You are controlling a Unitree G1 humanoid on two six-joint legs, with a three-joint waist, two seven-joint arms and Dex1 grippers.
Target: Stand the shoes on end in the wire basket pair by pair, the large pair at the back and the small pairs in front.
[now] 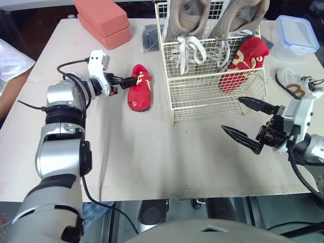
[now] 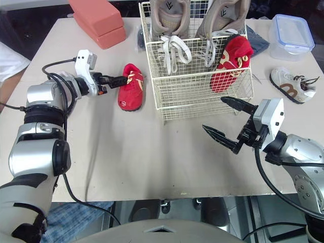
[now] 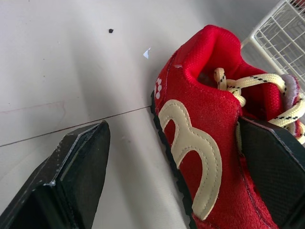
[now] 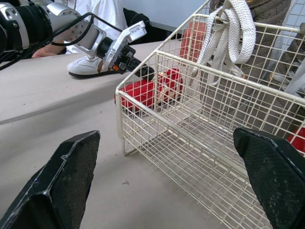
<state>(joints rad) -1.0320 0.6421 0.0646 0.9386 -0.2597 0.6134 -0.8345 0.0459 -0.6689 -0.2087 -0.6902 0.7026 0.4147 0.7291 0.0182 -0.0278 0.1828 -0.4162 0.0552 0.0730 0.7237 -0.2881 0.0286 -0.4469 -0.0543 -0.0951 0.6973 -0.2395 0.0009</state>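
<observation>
A small red shoe (image 1: pixel 139 90) lies on the table left of the wire basket (image 1: pixel 202 98). My left gripper (image 1: pixel 126 80) is open at its heel: one finger (image 3: pixel 78 167) stands off the outer side, the other (image 3: pixel 271 167) lies over the laces. In the basket, two large beige shoes (image 1: pixel 185 20) stand on end at the back, and a second red shoe (image 1: pixel 245 61) stands at the front right. My right gripper (image 1: pixel 231 113) hangs open and empty in front of the basket's right corner. A small white shoe (image 1: pixel 296 83) lies right of the basket.
Two salmon blocks (image 1: pixel 104 20) are stacked at the back left, with a dark item (image 1: pixel 149 36) beside the basket. A blue-lidded plastic box (image 1: pixel 295 34) stands at the back right. A person's white sleeve (image 1: pixel 10 63) rests at the left edge. Another white shoe (image 4: pixel 86 67) lies beyond my left arm.
</observation>
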